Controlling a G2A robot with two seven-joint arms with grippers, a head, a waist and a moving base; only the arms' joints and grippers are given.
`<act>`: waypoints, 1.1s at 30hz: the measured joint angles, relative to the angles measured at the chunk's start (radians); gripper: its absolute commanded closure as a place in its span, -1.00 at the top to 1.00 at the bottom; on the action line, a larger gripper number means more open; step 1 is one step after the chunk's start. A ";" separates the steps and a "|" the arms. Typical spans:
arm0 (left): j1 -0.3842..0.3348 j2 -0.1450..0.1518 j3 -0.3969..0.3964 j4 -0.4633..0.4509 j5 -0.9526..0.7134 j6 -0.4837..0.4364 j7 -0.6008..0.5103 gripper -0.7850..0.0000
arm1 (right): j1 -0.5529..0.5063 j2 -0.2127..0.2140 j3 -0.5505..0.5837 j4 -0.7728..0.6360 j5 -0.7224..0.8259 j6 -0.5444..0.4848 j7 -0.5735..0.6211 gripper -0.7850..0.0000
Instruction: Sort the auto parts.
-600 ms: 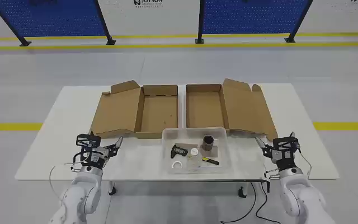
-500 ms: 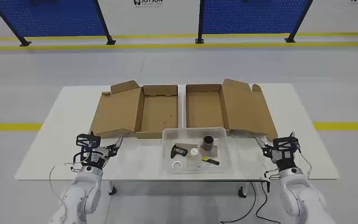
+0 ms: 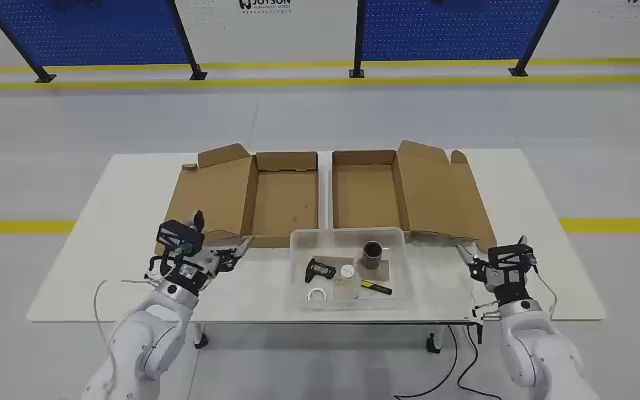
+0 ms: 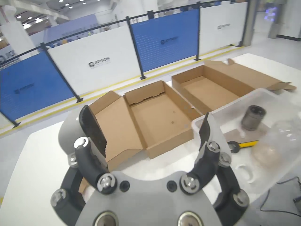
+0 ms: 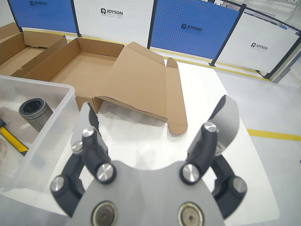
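Clear plastic bin (image 3: pixel 340 232) holds a dark metal cylinder (image 3: pixel 373 256).

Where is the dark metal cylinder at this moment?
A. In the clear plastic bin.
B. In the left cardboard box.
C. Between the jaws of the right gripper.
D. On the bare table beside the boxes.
A: the dark metal cylinder sits inside the walls of the clear plastic bin, as the top view and both wrist views show.
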 measured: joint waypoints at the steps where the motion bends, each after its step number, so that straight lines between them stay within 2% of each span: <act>1: -0.004 0.001 0.015 -0.017 0.001 -0.036 -0.012 1.00 | 0.000 0.000 0.000 0.000 0.000 0.000 0.000 1.00; 6: -0.029 0.000 0.098 -0.047 -0.002 -0.126 -0.065 1.00 | 0.000 0.000 0.000 0.000 0.000 0.000 0.000 1.00; 14: -0.094 -0.011 0.283 0.002 0.068 -0.176 -0.122 1.00 | 0.000 0.000 0.000 0.000 0.000 0.000 0.000 1.00; 25: -0.230 -0.041 0.490 0.152 0.135 -0.146 -0.135 1.00 | 0.000 0.000 0.000 0.000 0.000 0.000 0.000 1.00; 33: -0.301 -0.064 0.571 0.243 0.120 -0.091 -0.142 1.00 | 0.000 0.000 0.000 0.000 0.000 0.000 0.000 1.00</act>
